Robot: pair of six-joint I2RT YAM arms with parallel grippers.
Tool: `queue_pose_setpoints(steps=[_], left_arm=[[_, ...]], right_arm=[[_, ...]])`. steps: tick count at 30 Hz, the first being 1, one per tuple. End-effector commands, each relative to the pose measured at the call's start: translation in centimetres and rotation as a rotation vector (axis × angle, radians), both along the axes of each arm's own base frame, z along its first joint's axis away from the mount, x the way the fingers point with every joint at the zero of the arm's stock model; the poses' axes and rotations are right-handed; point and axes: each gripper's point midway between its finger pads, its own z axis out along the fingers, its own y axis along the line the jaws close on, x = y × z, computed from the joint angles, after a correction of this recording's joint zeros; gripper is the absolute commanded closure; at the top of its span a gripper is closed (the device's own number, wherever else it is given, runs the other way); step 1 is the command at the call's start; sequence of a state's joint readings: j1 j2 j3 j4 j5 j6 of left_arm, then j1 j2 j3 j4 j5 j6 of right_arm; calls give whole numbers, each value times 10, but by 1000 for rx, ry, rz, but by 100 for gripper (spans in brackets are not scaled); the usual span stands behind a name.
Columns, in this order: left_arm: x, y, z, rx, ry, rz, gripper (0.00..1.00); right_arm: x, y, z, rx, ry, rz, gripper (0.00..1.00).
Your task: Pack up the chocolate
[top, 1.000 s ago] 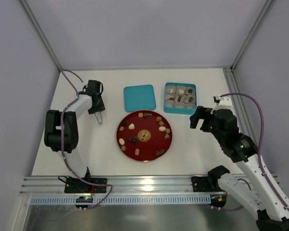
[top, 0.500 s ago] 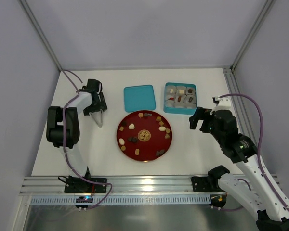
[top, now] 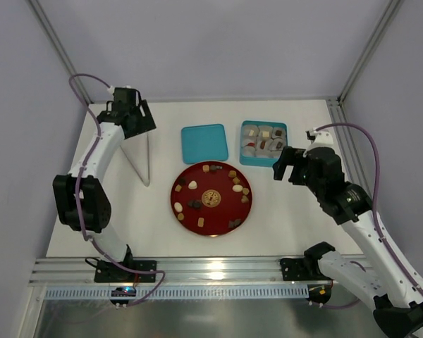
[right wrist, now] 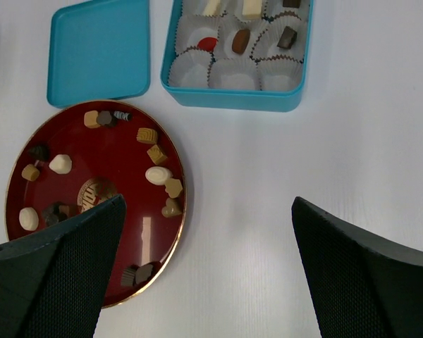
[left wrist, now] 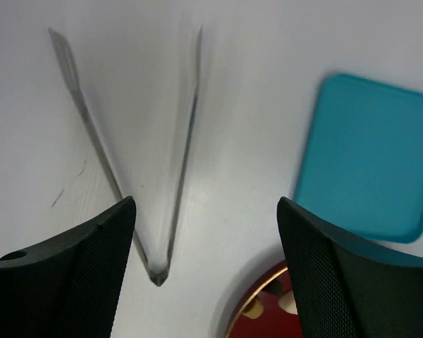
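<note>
Several pieces of chocolate (top: 192,185) lie round the red plate (top: 218,215), among them a cream oval (right wrist: 157,174). More chocolate (right wrist: 241,41) sits in paper cups inside the teal box (top: 264,160). Metal tongs (top: 147,158) lie spread in a V on the table left of the plate, seen close in the left wrist view (left wrist: 99,148). My left gripper (top: 141,121) hangs open above the tongs' open ends, holding nothing (left wrist: 206,204). My right gripper (top: 285,167) is open and empty over bare table, right of the plate (right wrist: 208,204).
The teal lid (top: 204,143) lies flat behind the plate, left of the box (right wrist: 236,98). Frame posts and grey walls close in the back corners. A metal rail runs along the near edge by the arm bases.
My left gripper opened and let go of the tongs, then rose and drew back toward the far left. The tongs now lie spread on the table. The right arm shifted slightly.
</note>
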State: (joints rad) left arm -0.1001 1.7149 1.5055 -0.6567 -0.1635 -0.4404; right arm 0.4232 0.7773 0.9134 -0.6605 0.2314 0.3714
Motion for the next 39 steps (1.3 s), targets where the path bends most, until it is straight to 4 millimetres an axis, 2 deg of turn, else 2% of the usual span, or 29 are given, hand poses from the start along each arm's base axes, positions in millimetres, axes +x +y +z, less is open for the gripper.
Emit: queue_pose_setpoints(steps=[1,3,4,5,6,7,8,9,11,13,17,19,21,22,27,28,29,30,39], left_arm=[[24,-52,27,-120,-98,-121,22],[40,-72,11,-110,-70,-163,27],[45,-78,4,-109,-58,-167,29],[54,-82,6,-110,-70,-173,32],[59,-89,-14,-102,-33,-185,33],[63,-93,-19,-99,-28,-189,35],[71,-98,-16,-103,-43,-198,36],[77,-101,-34,-97,-12,-203,38],[87,-104,-39,-81,-15,-210,41],[90,-107,-58,-82,23,-222,43],[91,-112,-75,-96,54,-241,48],[90,-115,-83,-105,71,-251,50],[89,-122,-88,-131,79,-273,51],[89,-123,-91,-136,84,-276,51],[86,-126,-108,-139,109,-279,51],[86,-126,-110,-138,113,-280,51],[85,-127,-112,-139,119,-281,52],[85,-127,-117,-138,127,-282,52],[83,-136,-134,-149,153,-306,62]], right_arm=[[17,12,44,71,-80,10,0],[27,21,46,90,-64,18,0],[31,24,54,103,-77,18,0],[38,27,50,98,-58,16,0],[42,29,51,98,-51,12,0],[46,31,58,103,-59,12,0],[50,33,60,106,-64,12,0],[57,36,53,99,-42,14,0],[65,41,52,96,-34,20,0],[74,46,42,83,-7,28,0],[92,52,30,59,18,24,0],[102,61,22,55,38,49,0],[112,67,16,54,46,59,0],[120,72,8,48,64,66,0],[149,88,-5,30,76,98,0],[155,92,0,35,66,108,0],[160,98,-10,35,90,125,0],[165,101,-7,41,83,131,0],[200,132,-36,60,123,193,3]])
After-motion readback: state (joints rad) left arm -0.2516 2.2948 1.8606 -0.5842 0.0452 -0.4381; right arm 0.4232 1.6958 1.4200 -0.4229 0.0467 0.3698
